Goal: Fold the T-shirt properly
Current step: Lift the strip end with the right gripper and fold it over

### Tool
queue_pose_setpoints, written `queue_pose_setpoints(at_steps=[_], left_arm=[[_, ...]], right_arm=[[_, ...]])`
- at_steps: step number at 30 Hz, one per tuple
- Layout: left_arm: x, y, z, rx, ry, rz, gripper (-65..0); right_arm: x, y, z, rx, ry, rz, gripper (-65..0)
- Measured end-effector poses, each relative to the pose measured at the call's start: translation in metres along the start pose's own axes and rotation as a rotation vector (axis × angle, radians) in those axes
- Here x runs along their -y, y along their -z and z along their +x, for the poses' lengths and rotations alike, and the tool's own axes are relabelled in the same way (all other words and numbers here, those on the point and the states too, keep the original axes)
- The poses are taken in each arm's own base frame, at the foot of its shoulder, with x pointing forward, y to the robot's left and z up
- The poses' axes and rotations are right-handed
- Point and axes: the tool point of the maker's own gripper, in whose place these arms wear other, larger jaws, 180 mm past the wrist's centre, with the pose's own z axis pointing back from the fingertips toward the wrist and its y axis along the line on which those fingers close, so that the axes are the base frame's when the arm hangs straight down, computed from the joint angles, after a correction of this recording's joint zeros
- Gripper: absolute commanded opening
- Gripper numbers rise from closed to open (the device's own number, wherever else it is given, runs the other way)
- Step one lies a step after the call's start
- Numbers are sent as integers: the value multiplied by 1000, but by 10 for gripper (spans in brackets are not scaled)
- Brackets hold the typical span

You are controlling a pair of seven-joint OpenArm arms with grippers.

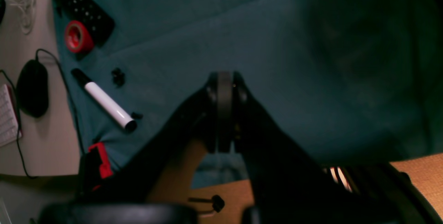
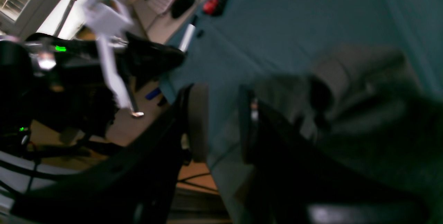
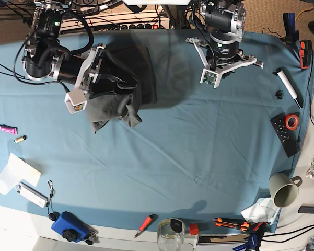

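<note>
- The right gripper [image 2: 223, 123] stands with a plain gap between its pads, and only the blue sheet [image 3: 198, 151] shows in that gap, so it holds nothing; it hangs high over the shirt [image 3: 117, 86], above the shirt's dark far part.
- The left gripper [image 1: 224, 113] has its pads pressed together with nothing between them; it hangs over bare sheet near the bench's far edge, well apart from the shirt.
- The shirt lies bunched near the far left corner of the bench: a flatter dark panel toward the far edge, a crumpled lump with a loose tail toward the middle.
- Judged from this, a fold or drag has just ended in a release, and the shirt is far from neat.
- The next move likely calls for spreading the lump flat, or a fresh grip on a hem or sleeve, with the left arm coming across to share it.
- The sheet covers the bench; along the right edge lie a marker [image 3: 289, 88], a tape roll [image 3: 291, 122], a remote [image 3: 285, 134] and a mug [image 3: 284, 189].
- Near edge: screwdriver [image 3: 144, 224], jar [image 3: 170, 232]; left edge: paper [image 3: 13, 171].
- The right wrist view shows a window, blurred.
</note>
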Motion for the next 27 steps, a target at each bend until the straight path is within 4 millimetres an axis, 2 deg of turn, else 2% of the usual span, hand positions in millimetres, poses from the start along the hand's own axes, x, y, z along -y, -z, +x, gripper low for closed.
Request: queue_pose_setpoints(at_steps=[3,6,10,12,18,24,27], left_arm=[[1,-1,-3,-9,2,-4,-650],[2,-1,-5,-12,2,-6,-650],[2,-1,-4,-12,2,-6,-650],[2,-1,-4,-11,1,-6,-650],[2,-1,-4,-12,1,-7,-650],[3,-1,-4,-12,0,-10,-650],[3,-1,-4,-12,-1,-11,-650]], right_arm=[[13,-13,5,18,-9,-75,-491],[44,-34,7,13,-25,-244,-495],[68,-68,14,42,-32,-401,-604],[70,-76,7,28,-15,-430,-636],[67,-74,-16,-27,34,-420,-637],[90,-58,-77,-139,232,-390,-637],[105,-61,-114,-218,332,-426,-638]])
